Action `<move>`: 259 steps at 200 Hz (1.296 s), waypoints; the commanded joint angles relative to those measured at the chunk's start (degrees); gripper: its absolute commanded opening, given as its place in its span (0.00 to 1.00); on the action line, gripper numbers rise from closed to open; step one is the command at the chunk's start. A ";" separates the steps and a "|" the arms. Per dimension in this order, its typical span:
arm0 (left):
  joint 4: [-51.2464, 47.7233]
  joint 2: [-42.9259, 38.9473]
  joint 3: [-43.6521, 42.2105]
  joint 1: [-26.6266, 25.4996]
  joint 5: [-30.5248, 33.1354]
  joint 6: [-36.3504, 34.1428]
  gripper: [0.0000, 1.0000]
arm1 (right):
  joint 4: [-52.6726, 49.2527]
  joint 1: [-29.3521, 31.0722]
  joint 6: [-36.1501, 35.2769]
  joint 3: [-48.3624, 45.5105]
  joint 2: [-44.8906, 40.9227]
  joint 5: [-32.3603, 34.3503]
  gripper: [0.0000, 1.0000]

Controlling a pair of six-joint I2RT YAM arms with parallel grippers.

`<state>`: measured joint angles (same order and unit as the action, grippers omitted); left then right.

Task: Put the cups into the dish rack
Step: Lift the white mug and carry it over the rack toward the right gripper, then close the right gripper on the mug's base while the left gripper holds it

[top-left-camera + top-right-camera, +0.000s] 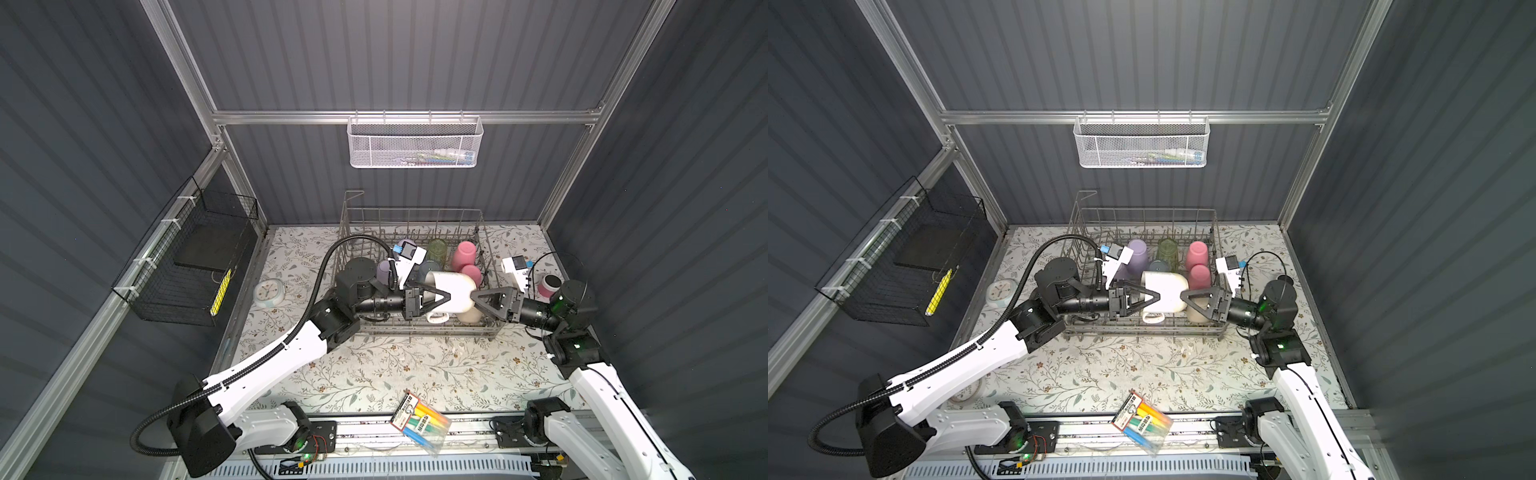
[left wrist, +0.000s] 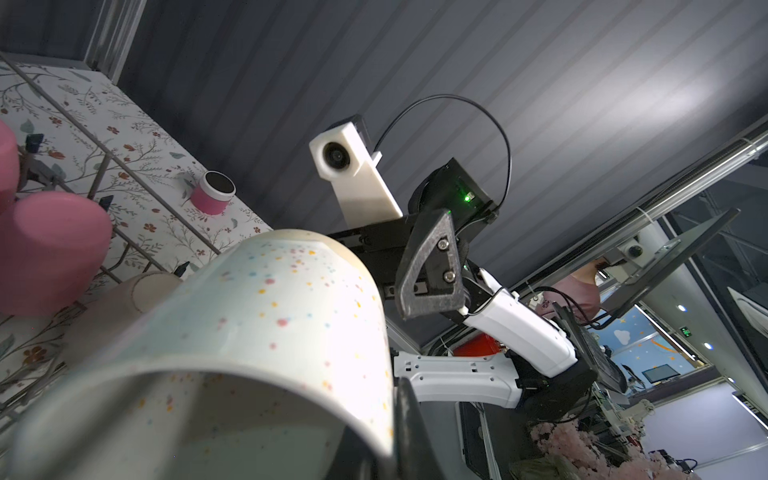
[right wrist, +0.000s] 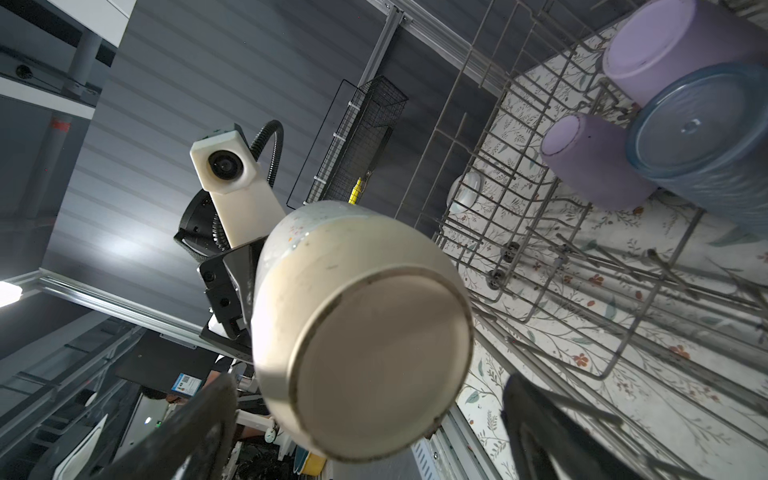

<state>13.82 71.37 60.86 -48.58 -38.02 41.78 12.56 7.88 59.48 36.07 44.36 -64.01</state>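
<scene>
Both top views are sharp, table point(image 1: 415, 374) brightly lit at centre, walls point(image 1: 83, 124) dim (edges bow); wrist views show the near mug point(image 2: 249, 324) fairly clearly.

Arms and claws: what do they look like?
Both arms: white shells, black joints, green lights. Black corrugated conduit on the left arm; thin black cable on the right arm. Black triangular open-frame fingers on the left claw and right claw. White camera housing on each wrist.

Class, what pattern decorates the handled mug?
The cream handled mug has small multicoloured speckles, clearest in the left wrist view.
</scene>
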 commanded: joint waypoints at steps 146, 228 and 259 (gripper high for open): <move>20.27 3.25 -0.30 0.25 -8.20 6.21 0.00 | 14.27 6.77 5.99 0.96 2.92 1.16 0.99; 20.76 3.33 -0.72 0.31 -8.88 6.22 0.00 | 16.86 7.15 7.06 0.34 2.57 3.34 0.99; 21.32 3.42 -1.09 0.30 -9.13 6.35 0.00 | 19.05 7.27 8.26 -0.11 3.02 3.88 0.99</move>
<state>29.06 75.29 59.35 -48.53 -45.98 48.29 26.70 14.74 66.76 35.88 47.53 -61.12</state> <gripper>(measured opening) 0.106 0.989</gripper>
